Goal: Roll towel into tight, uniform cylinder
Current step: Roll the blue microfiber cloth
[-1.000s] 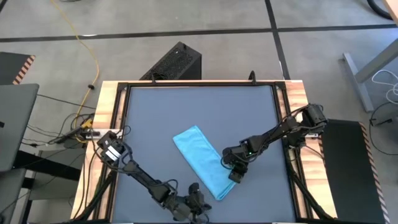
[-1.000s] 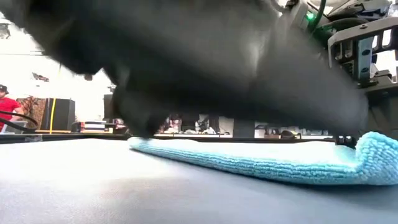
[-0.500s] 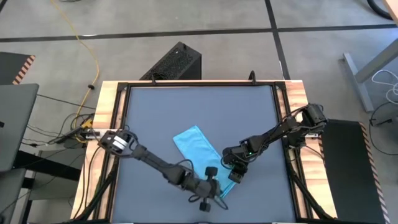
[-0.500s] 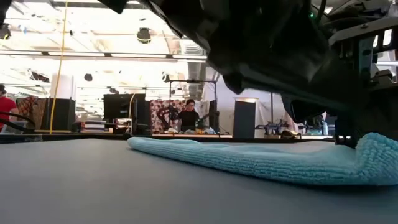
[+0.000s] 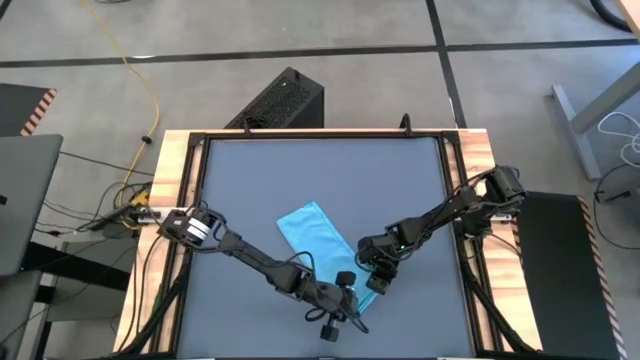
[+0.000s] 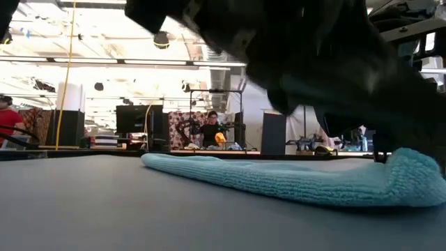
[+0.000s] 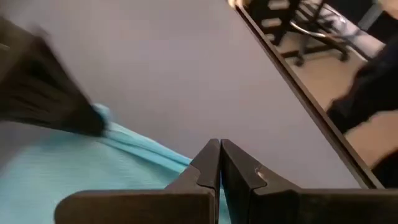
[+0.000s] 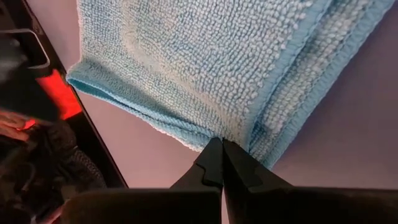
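Observation:
The light-blue towel [image 5: 318, 245] lies folded into a long strip, slanting across the dark grey tabletop [image 5: 250, 180]. In the low view the towel [image 6: 279, 181] lies flat, with its right end humped up a little. My right gripper [image 5: 376, 284] is shut on the strip's right edge near its near end. My left gripper [image 5: 352, 305] is shut and low over the strip's near end. In the left wrist view its tips [image 7: 219, 149] stand at the towel's edge [image 7: 155, 152]. No rolled cylinder shows. My right gripper pinches the towel's edge [image 8: 239, 134] between its two fingers, at a spot where two hemmed layers meet in a crease. The fingers come from above, slanting down from the table's right. The towel lies on the table. My left gripper's shut tips are at the towel's near edge; I cannot tell whether they touch it.
The table's black frame rail [image 7: 298, 81] runs close beyond my left gripper. Bare tabletop [image 5: 300, 170] lies toward the far and left edges. A black box [image 5: 285, 100] stands on the floor beyond the far edge. People show far off in the room [image 6: 212, 129].
My left gripper has swung from the table's near edge toward the right and a little away from that edge, up to the towel's near end. My right gripper and the towel have kept their place.

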Robot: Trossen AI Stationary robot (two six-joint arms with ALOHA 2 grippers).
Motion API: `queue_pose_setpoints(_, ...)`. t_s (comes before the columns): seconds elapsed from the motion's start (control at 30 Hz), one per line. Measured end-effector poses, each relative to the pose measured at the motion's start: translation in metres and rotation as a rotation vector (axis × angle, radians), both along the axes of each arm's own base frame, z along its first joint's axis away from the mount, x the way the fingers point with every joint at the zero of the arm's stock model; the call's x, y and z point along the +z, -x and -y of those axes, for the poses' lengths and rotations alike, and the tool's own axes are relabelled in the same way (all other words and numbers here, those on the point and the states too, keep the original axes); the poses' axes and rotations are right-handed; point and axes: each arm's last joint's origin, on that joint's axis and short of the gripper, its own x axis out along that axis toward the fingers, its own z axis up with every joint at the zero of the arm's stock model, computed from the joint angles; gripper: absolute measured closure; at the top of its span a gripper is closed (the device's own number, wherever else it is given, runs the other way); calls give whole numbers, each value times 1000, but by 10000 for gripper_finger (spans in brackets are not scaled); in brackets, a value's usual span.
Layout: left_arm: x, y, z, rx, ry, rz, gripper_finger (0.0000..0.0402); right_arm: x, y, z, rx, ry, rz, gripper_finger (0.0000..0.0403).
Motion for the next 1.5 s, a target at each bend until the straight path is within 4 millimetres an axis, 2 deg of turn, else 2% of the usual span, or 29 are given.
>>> queue_pose_setpoints(0.1, -9, 0, -1, -12, 2, -33, 401, 0, 0, 0, -2, 0, -1, 385)
queue_pose_setpoints(0.23, -8, 0, -3, -9, -9, -43, 401, 0, 0, 0, -7, -2, -5, 384)
queue_pose_setpoints(0.47, -17, 4, -9, -3, 2, -160, 401, 0, 0, 0, -7, -2, -7, 379)
queue_pose_setpoints(0.77, -19, 5, -9, -9, 13, -187, 401, 0, -1, 4, -45, -52, -47, 333)
queue_pose_setpoints(0.9, -20, 6, -9, -15, 8, -190, 401, 6, 0, 7, -35, -54, -26, 323)
queue_pose_setpoints(1.03, -20, 6, -9, -18, 10, -194, 401, 21, 6, 11, -11, -31, 5, 321)
queue_pose_setpoints(1.3, -20, 6, -9, -12, 21, -200, 401, 47, 25, 14, 97, 14, 58, 321)
queue_pose_setpoints(1.4, -20, 6, -9, -8, 26, -203, 401, 55, 30, 5, 235, 74, 188, 321)
queue_pose_setpoints(1.5, -21, 7, -9, -2, 32, -213, 401, 61, 35, -9, 432, 206, 365, 321)
